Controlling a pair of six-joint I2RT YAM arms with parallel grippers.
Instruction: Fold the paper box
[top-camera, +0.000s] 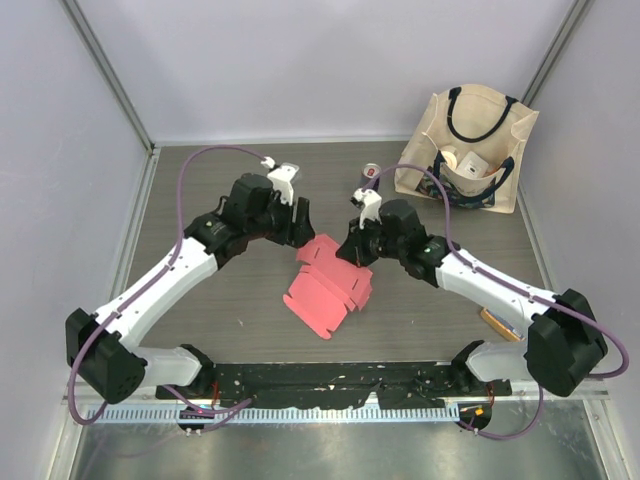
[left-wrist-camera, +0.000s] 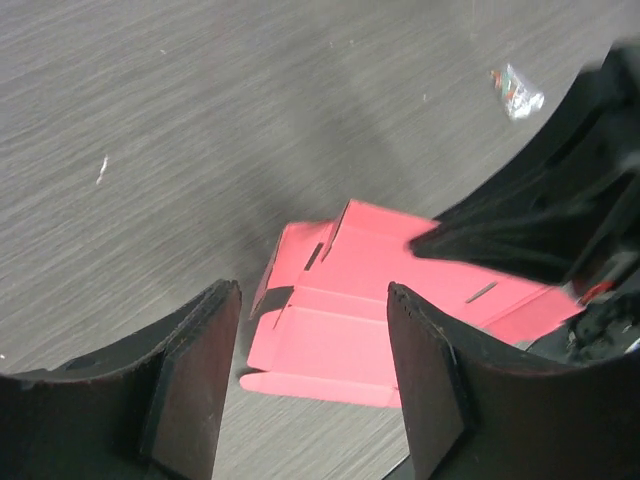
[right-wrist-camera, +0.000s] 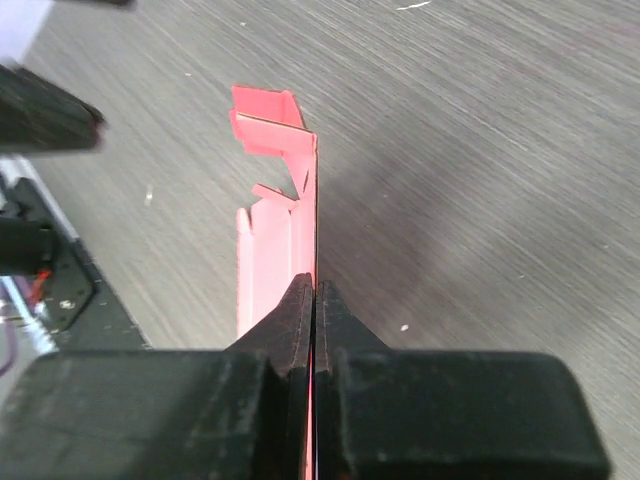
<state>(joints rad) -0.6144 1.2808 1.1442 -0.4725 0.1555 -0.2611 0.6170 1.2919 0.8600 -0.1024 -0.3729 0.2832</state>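
Centre frame, the paper box (top-camera: 322, 295) lies mostly flat, few flaps raised; right end effector (right-wrist-camera: 313, 292) pinches its edge, left end effector (left-wrist-camera: 312, 370) released; most folding left

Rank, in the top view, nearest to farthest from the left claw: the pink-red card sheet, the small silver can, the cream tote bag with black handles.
1. Pink-red card sheet, beside the left claw, table centre.
2. Small silver can, farther back and to the right.
3. Cream tote bag, far right corner.
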